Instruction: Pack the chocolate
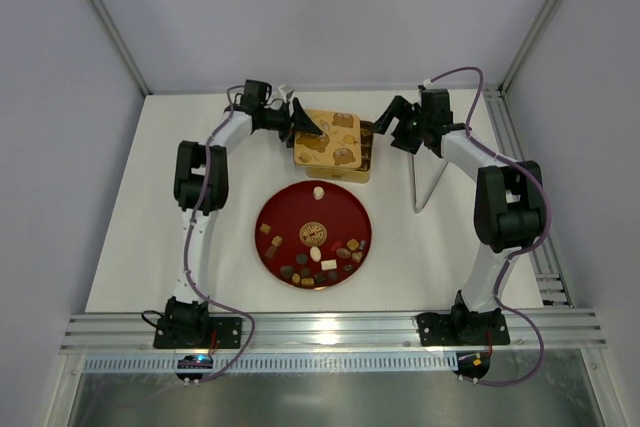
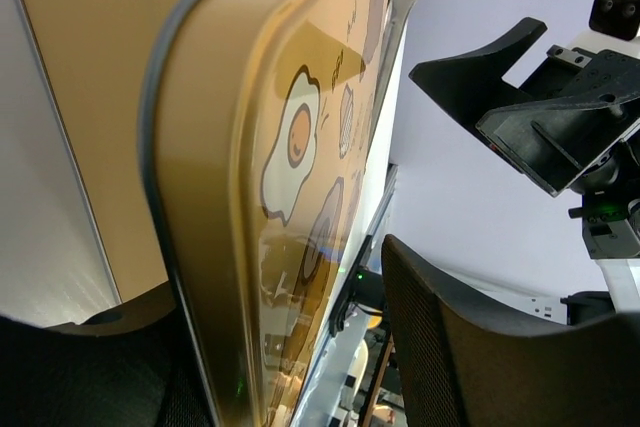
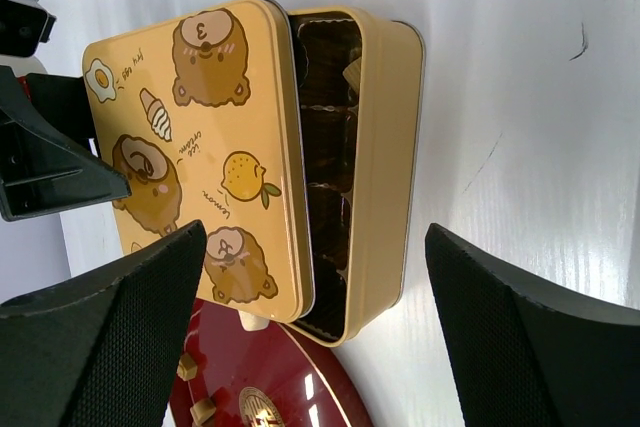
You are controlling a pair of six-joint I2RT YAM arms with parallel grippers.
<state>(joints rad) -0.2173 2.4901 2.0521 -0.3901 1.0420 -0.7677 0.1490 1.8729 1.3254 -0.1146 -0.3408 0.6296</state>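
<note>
The left arm (image 1: 200, 217) rises from its base at the near edge of the desk (image 1: 140, 207), bends at the elbow and reaches inward toward the far middle. This brings the left end effector (image 1: 303, 125) to the left edge of the lid (image 3: 200, 147). The right arm (image 1: 505, 207) mirrors it from the other side, its wrist turned inward so that the right end effector (image 1: 385, 125) hangs just right of the gold tin (image 3: 385, 147). The chocolate (image 1: 320, 265) lies on the round red plate (image 1: 290, 202), which sits near the tin on its near side. Most pieces are scattered over the plate's near half, and one cream piece sits alone at its far rim. The pieces share no common direction: the oblong ones lie flat at differing angles, and one cream bar has its long side running left to right. The left end effector is at a middling spread and straddles the lid's edge without gripping it yet. One of its fingers (image 2: 470, 347) is in front of the printed face and the other is behind the rim. The lid sits shifted to the left over the tin, leaving a strip of dark compartments uncovered; I cannot tell what is in them. The right end effector is spread wide, holding and touching nothing.
</note>
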